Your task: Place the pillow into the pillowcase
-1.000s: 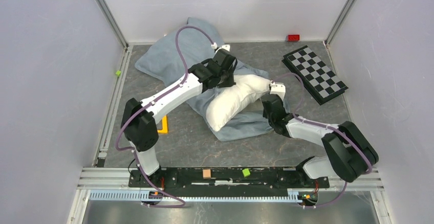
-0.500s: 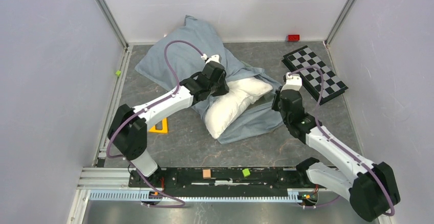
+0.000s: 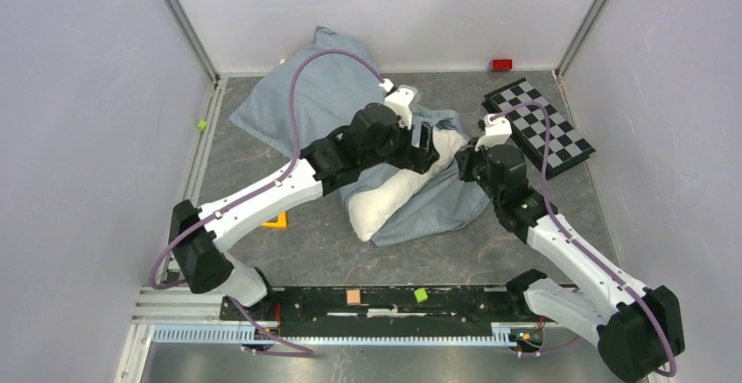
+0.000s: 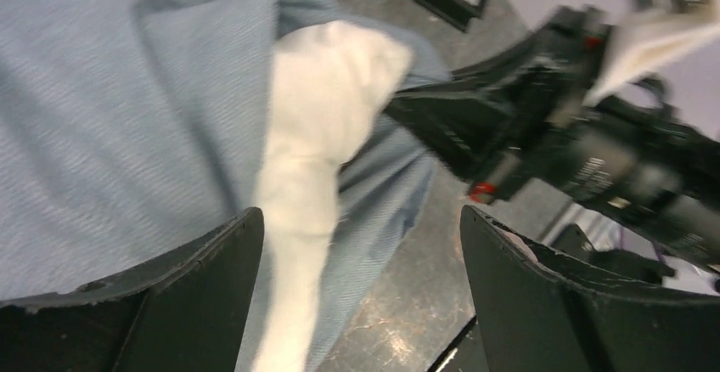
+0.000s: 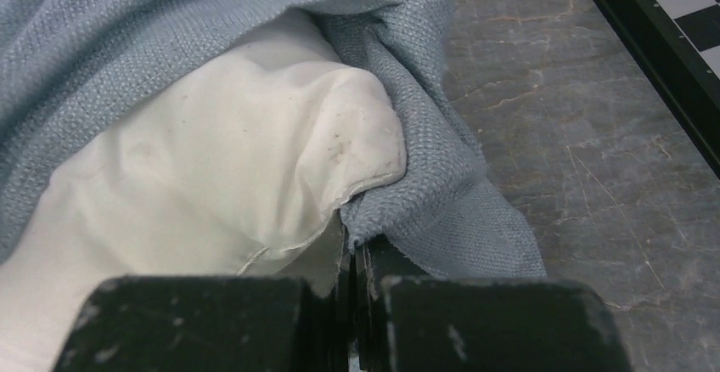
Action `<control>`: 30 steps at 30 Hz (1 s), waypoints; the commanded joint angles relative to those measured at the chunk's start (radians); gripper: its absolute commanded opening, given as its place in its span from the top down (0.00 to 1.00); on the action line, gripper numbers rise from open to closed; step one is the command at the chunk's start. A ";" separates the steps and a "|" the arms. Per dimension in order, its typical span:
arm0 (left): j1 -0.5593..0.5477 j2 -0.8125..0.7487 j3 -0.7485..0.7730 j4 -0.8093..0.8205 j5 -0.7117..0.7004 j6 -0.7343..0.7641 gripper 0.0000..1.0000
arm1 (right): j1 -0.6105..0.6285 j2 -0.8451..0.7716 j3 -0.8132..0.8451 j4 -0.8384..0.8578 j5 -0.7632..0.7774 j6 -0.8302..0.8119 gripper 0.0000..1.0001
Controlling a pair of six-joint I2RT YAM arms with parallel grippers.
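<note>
The white pillow (image 3: pixel 385 201) lies mid-table, its far part covered by the blue-grey pillowcase (image 3: pixel 302 103). Its near left end sticks out bare. My left gripper (image 3: pixel 429 149) hovers over the pillow's far right corner (image 4: pixel 327 109), jaws wide open and holding nothing (image 4: pixel 361 219). My right gripper (image 3: pixel 464 166) is at the same corner, shut on the pillowcase's hem (image 5: pixel 374 232). In the right wrist view the pillow's corner (image 5: pixel 340 126) bulges out of the cloth mouth (image 5: pixel 424 160) just ahead of the jaws.
A black-and-white checkered board (image 3: pixel 538 127) lies at the back right, close to my right arm. A red block (image 3: pixel 501 64) sits by the back wall, an orange piece (image 3: pixel 278 219) under my left arm, a green block (image 3: pixel 201 124) at the left wall.
My left gripper let go and opened wide, reaching right toward the pillow's far corner. The pillowcase now covers more of the pillow. My right gripper shut on the hem and has held it since.
</note>
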 commanded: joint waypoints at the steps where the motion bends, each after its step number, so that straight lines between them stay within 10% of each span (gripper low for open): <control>1: -0.019 0.055 0.077 0.084 0.093 0.135 0.09 | -0.005 -0.024 0.070 0.086 -0.055 0.004 1.00; 10: 0.010 0.314 0.155 0.229 0.142 0.138 0.09 | -0.033 -0.086 0.013 0.052 -0.044 0.068 1.00; 19: 0.056 0.369 0.033 0.233 0.001 0.038 0.93 | -0.156 -0.203 -0.049 0.042 -0.133 0.122 1.00; 30: 0.060 0.501 0.105 0.173 0.025 -0.056 0.98 | -0.160 -0.122 0.111 0.242 -0.488 0.250 1.00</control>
